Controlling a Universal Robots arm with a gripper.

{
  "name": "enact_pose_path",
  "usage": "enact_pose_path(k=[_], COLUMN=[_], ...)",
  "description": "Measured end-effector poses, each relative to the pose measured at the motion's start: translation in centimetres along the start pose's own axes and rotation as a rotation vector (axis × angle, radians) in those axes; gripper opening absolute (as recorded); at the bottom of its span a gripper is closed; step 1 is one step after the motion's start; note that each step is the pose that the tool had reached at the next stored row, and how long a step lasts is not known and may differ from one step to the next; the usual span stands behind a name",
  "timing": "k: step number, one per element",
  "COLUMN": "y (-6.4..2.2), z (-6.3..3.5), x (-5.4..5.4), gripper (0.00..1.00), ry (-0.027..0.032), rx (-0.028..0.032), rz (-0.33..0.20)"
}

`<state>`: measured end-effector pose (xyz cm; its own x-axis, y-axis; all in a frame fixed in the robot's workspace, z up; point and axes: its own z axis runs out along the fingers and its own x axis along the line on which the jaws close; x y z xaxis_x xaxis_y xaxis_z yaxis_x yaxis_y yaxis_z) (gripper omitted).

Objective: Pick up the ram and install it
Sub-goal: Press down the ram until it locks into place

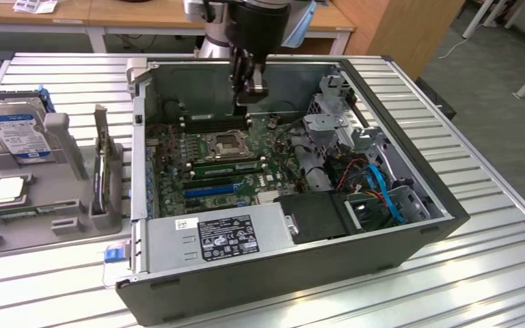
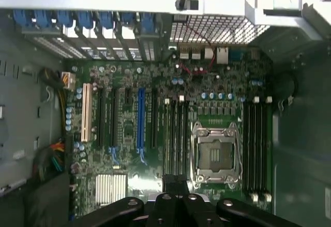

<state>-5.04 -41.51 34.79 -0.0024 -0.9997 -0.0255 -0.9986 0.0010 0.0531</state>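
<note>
From my seat, the arm [image 1: 258, 27] is cut off by the picture's top edge above the computer case [image 1: 272, 273], so its upper links are lost to me. The pincer [image 1: 249, 96] hangs over the motherboard [image 1: 226, 164] and covers the slots right behind it. On the wrist camera, the pincer's dark linkages and shut fingers show, cropped at the edge. The print on the power supply label [image 1: 226, 236] is too small to read.

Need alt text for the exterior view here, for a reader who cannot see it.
A robot arm's shut gripper hangs over the motherboard inside an open computer case on a slatted metal table. At the exterior view's left, a grey tray holds a hard drive and a square silver chip.
</note>
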Motion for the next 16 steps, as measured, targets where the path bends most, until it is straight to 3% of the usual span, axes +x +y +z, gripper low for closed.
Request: enact_pose_path(k=[4,16], y=[-0.7,-0.7], z=[-0.04,-0.04], x=[0.0,0.0], gripper=[0.1,0.1], ry=[0.0,0.0], rx=[0.0,0.0], rz=[0.0,0.0])
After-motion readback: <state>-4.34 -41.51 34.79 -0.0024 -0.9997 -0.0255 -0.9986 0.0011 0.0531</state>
